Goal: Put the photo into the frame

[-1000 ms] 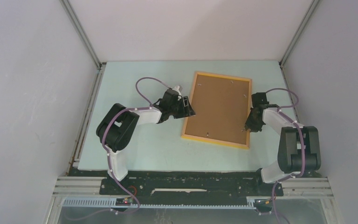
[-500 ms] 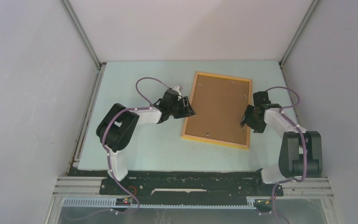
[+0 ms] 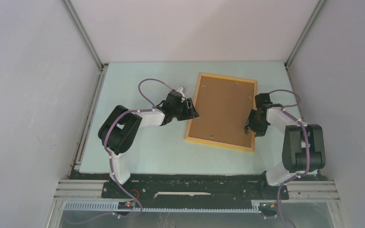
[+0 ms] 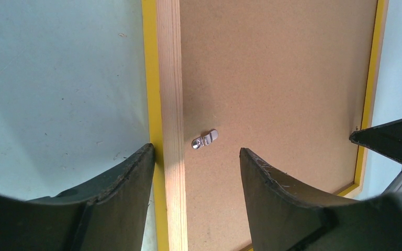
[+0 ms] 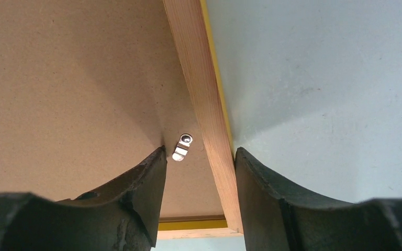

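Observation:
The frame (image 3: 218,142) lies face down in the middle of the table, its yellow-edged wooden rails around a brown backing board (image 3: 223,110). The photo is out of view. My left gripper (image 3: 193,112) is open and straddles the left rail (image 4: 170,78): one finger (image 4: 131,178) stands at its outer edge, the other over the board near a small metal clip (image 4: 205,139). My right gripper (image 3: 250,124) is open astride the right rail (image 5: 199,78). Its inner finger (image 5: 146,183) rests beside another clip (image 5: 182,147), and its outer finger stands against the rail's outer side.
The pale green table (image 3: 138,142) is closed in by grey walls on the left, back and right. A metal rail (image 3: 195,190) runs along the near edge at the arm bases. The right gripper's tip (image 4: 392,141) shows across the board in the left wrist view.
My right gripper has opened wider and shifted slightly inward over the frame's right rail. The left arm and the frame have not moved.

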`<state>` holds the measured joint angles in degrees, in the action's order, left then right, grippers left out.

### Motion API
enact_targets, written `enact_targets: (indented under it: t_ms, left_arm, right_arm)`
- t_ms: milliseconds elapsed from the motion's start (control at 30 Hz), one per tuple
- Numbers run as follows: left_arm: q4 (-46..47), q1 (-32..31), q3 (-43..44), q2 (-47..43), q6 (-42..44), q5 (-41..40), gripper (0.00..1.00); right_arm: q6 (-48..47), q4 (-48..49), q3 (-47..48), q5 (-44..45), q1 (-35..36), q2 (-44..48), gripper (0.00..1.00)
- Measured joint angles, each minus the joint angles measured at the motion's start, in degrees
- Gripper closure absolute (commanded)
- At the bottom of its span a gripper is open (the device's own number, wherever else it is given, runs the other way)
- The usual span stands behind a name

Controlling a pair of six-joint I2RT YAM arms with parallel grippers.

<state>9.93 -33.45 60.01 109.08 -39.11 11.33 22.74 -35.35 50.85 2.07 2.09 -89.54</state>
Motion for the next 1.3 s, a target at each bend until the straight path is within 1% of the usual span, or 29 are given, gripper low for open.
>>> enact_targets:
  t_ms: [100, 267, 567, 833, 967, 1033, 1100, 1133, 1200, 1233, 1300]
  left_arm:
    - [0.0, 0.0, 0.0, 0.0, 0.0, 0.0, 0.38]
    - [0.0, 0.0, 0.0, 0.0, 0.0, 0.0, 0.38]
    - [0.0, 0.0, 0.0, 0.0, 0.0, 0.0, 0.38]
    - [0.0, 0.0, 0.0, 0.0, 0.0, 0.0, 0.38]
    - [0.0, 0.0, 0.0, 0.0, 0.0, 0.0, 0.38]
    - [0.0, 0.0, 0.0, 0.0, 0.0, 0.0, 0.38]
    - [0.0, 0.1, 0.0, 0.0, 0.0, 0.0, 0.38]
    - [0.0, 0.1, 0.0, 0.0, 0.0, 0.0, 0.38]
    - [0.0, 0.1, 0.0, 0.0, 0.0, 0.0, 0.38]
    - [0.0, 0.1, 0.0, 0.0, 0.0, 0.0, 0.38]
    - [0.0, 0.1, 0.0, 0.0, 0.0, 0.0, 0.38]
  right_arm:
    - [0.0, -0.3, 0.1, 0.4, 0.1, 0.0, 0.41]
    - [-0.2, -0.3, 0.1, 1.2, 0.6, 0.2, 0.44]
    - [-1.3, -1.1, 0.1, 2.7, 0.6, 0.5, 0.68]
    - [-2.2, -1.8, 0.1, 4.1, 0.6, 0.8, 0.81]
    - [-2.3, -1.7, -0.1, 4.0, 0.6, 1.0, 0.95]
    - [-2.4, -1.4, -0.4, 4.1, 0.6, 1.4, 0.97]
    - [-2.4, -1.4, -1.0, 4.0, 0.7, 2.6, 0.95]
    - [-2.5, -1.5, -1.3, 3.9, 0.7, 3.3, 0.90]
    - [-2.5, -2.0, -1.6, 3.7, 0.6, 5.0, 0.66]
    - [-2.6, -2.2, -1.6, 3.6, 0.6, 6.1, 0.60]
    - [-2.4, -2.4, -1.6, 3.1, 0.2, 8.0, 0.53]
